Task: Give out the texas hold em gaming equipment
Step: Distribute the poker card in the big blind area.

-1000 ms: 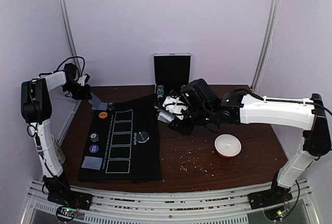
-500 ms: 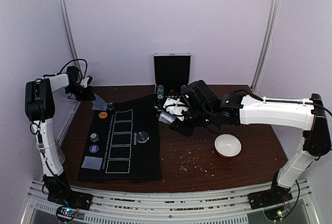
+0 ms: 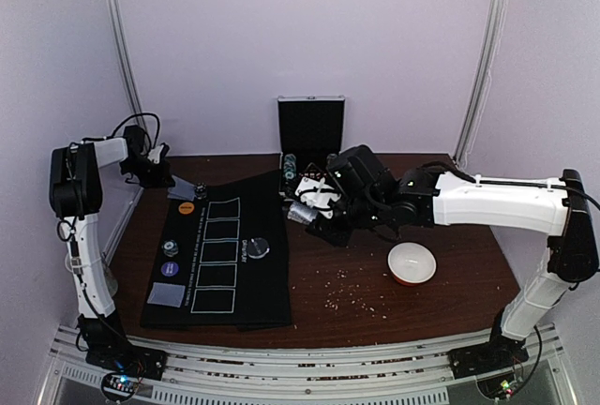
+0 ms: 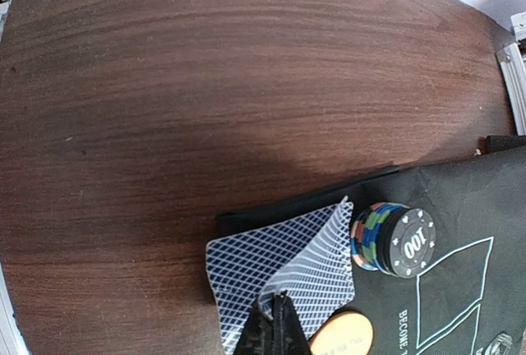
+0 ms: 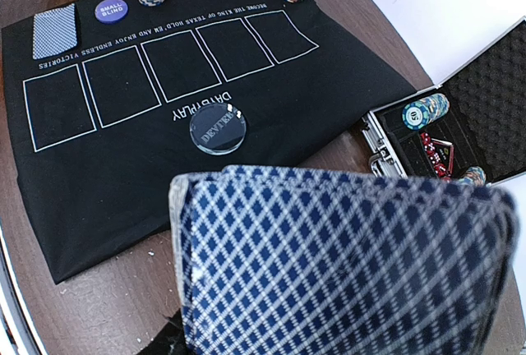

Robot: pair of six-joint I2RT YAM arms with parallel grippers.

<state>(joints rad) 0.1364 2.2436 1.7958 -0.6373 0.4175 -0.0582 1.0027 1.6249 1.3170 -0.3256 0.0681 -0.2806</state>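
The left arm [image 3: 73,189] folds at upper left, left gripper [image 4: 275,324] pinched together on a card's edge, above the mat's [image 3: 253,283] corner; right gripper [image 3: 309,208], centre, clamps a card deck [image 5: 345,265] just off the mat's right edge.

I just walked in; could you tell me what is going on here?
Two arms are setting out poker gear on the black mat. The right gripper holds the deck of cards by the open case. The left gripper, shut on a card's edge, is next to face-down cards at the mat's far left corner, beside a chip stack and an orange button.
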